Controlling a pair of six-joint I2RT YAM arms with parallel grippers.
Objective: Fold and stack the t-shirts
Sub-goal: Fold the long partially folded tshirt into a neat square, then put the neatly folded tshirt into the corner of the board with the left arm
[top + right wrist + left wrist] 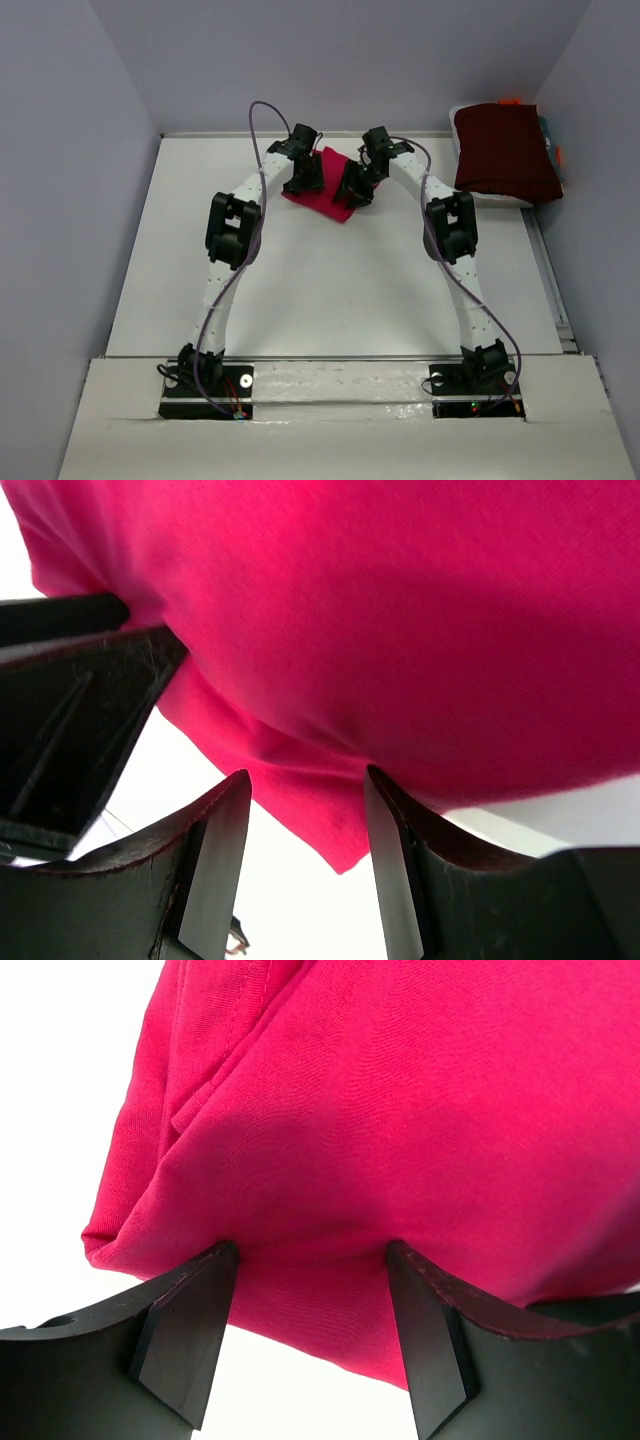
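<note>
A bright crimson-pink t-shirt (pixel 327 190) lies folded small at the far middle of the white table (pixel 330 290). My left gripper (pixel 303 180) is down on its left side and my right gripper (pixel 354 188) on its right side. In the left wrist view the jaws (pixel 310 1260) stand wide apart with the pink cloth's (pixel 400 1110) near edge between them. In the right wrist view the jaws (pixel 305 790) also stand apart, around a hanging corner of the pink cloth (pixel 400 610). A dark maroon folded garment (pixel 505 150) lies at the far right.
The maroon garment rests on a white holder (pixel 495 197) by the right wall, with small orange and teal items (pixel 556 152) beside it. Grey walls close in the table on the left, back and right. Part of the left arm (pixel 70 700) shows in the right wrist view.
</note>
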